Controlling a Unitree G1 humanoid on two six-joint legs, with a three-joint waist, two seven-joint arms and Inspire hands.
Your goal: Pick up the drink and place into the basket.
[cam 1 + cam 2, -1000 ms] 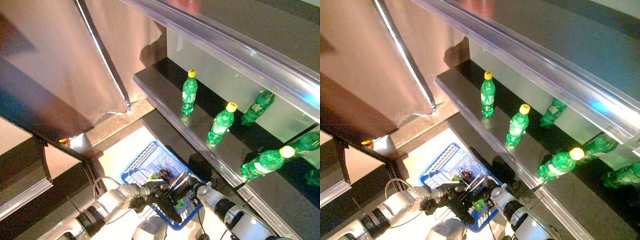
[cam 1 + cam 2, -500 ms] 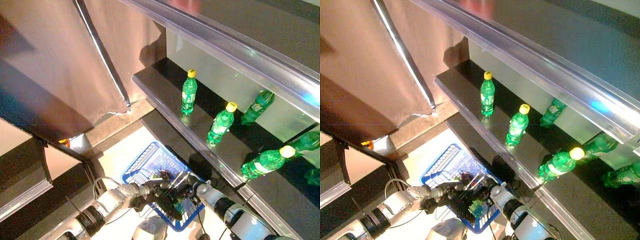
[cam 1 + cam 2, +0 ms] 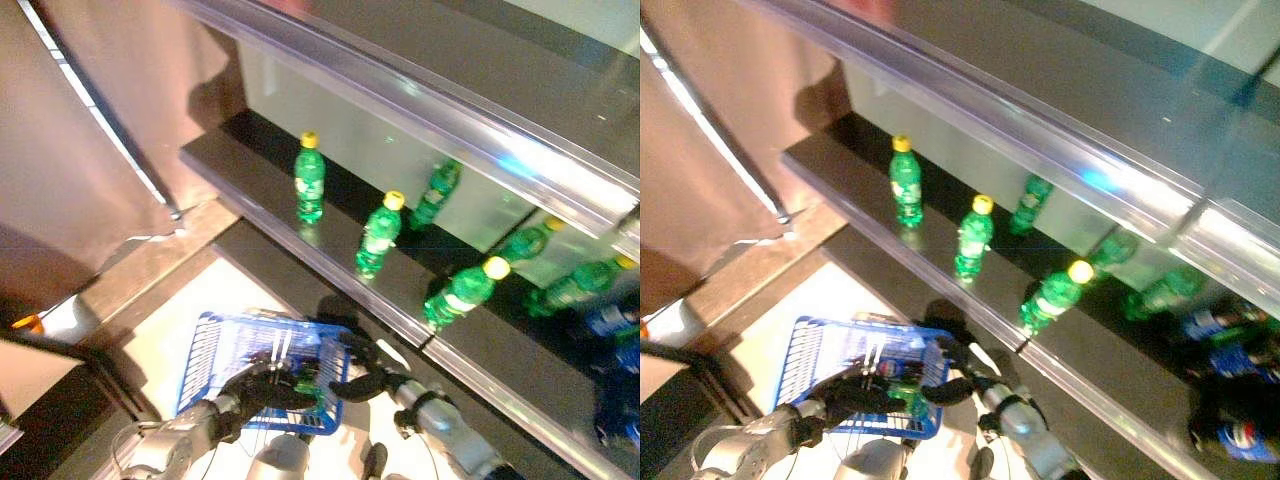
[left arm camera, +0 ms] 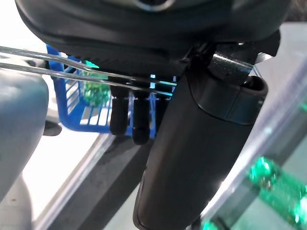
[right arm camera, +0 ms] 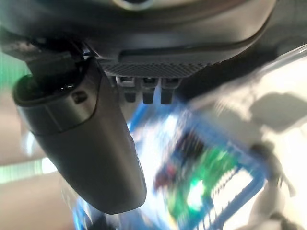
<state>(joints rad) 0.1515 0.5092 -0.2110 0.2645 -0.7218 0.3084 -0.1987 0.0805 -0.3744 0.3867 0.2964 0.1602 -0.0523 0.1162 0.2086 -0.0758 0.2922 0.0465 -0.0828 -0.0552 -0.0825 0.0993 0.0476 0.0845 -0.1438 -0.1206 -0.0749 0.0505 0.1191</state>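
**Desk:** What does the room show?

**Photographer:** A dark, glossy shelf [image 3: 250,175] with a plain grey back runs across the scene above pale floor [image 3: 170,330]. Three green soft-drink bottles [image 3: 378,232] with yellow caps are spaced along its front edge. The two nearer the shelf's left end stand upright, and so does the third.

**Desk:** And the robot?

**Photographer:** The left hand [image 3: 262,388] carries a blue wire basket [image 3: 215,345], fingers hooked on its wire handle [image 4: 57,72]. The right hand [image 3: 362,385] hangs at the basket's right rim, fingers loose and empty.

**Desk:** Where is the drink?

**Photographer:** A green bottle [image 5: 194,191] lies inside the basket, by its right near corner, so the task looks nearly done.

**Desk:** How would it handle?

**Photographer:** Likely light, smooth plastic that gives a little and may slip. It is best gripped round the middle of the body.
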